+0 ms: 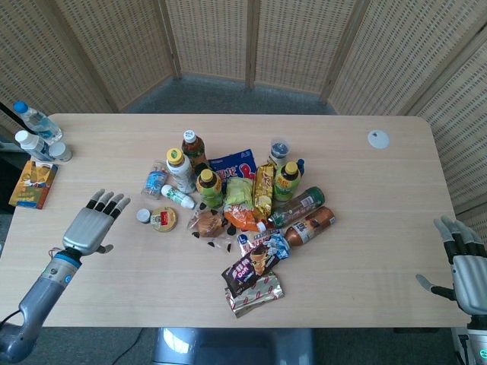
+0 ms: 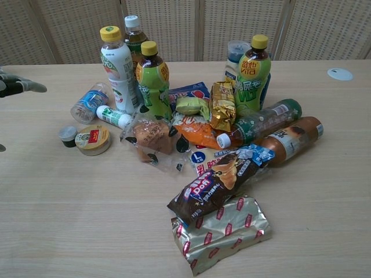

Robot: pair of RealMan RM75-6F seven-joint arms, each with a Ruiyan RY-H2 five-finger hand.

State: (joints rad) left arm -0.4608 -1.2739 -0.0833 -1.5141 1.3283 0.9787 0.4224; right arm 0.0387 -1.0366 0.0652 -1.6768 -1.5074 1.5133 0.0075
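Now the left hand [image 1: 93, 225], fingers spread and empty, hovers near the small pale-capped cup [image 1: 143, 216] beside the round tin [image 1: 163, 219]; best approach low, avoiding the bottles.

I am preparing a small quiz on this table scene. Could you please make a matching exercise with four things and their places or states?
Things:
1. left hand
2. brown bottle
3. white disc
4. silver snack pack

Places or states:
A. lying on its side at the right of the pile
B. alone near the far right corner of the table
C. open, fingers apart, beside the small round tin
D. flat on the table, nearest the front edge

Pairs: 1-C, 2-A, 3-B, 4-D
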